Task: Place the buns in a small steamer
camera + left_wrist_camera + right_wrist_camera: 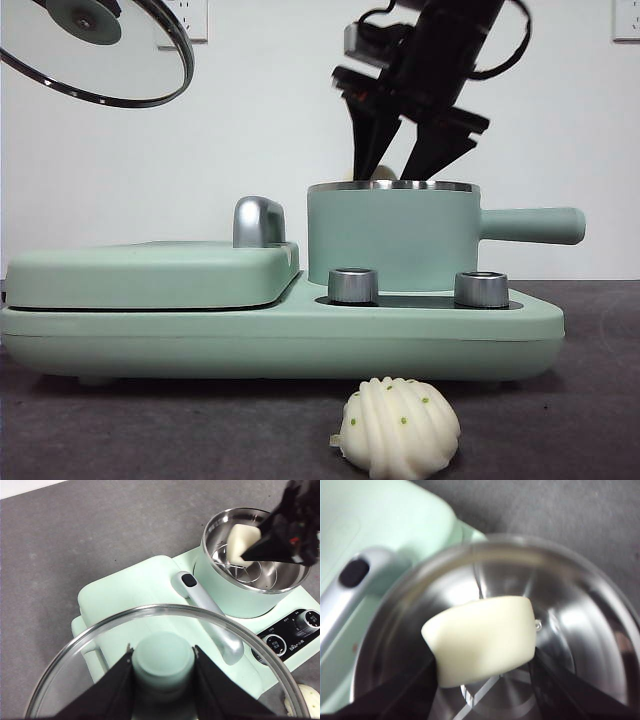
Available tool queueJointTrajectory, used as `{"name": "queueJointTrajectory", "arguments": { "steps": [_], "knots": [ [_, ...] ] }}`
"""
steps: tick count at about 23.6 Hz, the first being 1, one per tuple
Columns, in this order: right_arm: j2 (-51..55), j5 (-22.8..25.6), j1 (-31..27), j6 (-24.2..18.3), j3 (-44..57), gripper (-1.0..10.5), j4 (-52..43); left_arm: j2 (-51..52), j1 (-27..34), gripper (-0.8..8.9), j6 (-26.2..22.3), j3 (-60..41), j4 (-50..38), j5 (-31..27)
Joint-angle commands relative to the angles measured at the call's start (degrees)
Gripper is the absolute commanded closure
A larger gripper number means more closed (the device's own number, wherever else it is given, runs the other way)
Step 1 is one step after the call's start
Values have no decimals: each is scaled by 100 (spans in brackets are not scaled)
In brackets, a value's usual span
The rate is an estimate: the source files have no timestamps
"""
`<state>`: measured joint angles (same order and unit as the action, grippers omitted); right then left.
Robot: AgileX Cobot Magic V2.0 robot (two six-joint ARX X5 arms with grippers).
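My right gripper [484,661] is shut on the smooth white bun [482,637] and holds it just inside the steel rim of the small steamer [520,555], above its metal floor. From the front, that gripper [405,150] reaches down into the mint green steamer [390,235], and only a sliver of the smooth bun [383,172] shows above the rim. The ridged bun [400,428] with green specks lies on the dark table in front of the appliance. My left gripper [162,652] is shut on the green knob of the glass lid [100,645] and holds it high, off to one side of the steamer [235,600].
The steamer sits on a mint green appliance base [280,340] with two metal knobs [352,285]. Beside it lies the flat grill lid [150,275] with a chrome handle [258,220]. The steamer's long handle [530,225] sticks out sideways.
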<state>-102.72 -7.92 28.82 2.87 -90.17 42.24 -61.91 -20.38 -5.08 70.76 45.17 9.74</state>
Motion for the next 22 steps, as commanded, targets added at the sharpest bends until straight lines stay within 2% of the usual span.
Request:
{"name": "queueJointTrajectory", "arguments": {
  "steps": [1, 9, 12, 14, 20, 22],
  "knots": [
    [-291, -17, 39, -146, -317, 685, -66, 0, -15, 803, 2, 105, -146, 15],
    [-693, -2, 24, -177, -424, 676, -66, 0, -15, 803, 2, 105, -146, 15],
    [-693, 2, 24, -208, -428, 569, -68, 0, -15, 803, 2, 105, -146, 15],
    [-654, -2, 24, -208, -452, 566, -48, 0, -15, 803, 2, 105, -146, 15],
    [160, -2, 33, -225, -586, 566, 348, 0, -15, 803, 2, 105, -144, 15],
    [566, -138, 81, -227, -564, 566, 433, 0, -15, 803, 0, 105, -144, 15]
  ]
}}
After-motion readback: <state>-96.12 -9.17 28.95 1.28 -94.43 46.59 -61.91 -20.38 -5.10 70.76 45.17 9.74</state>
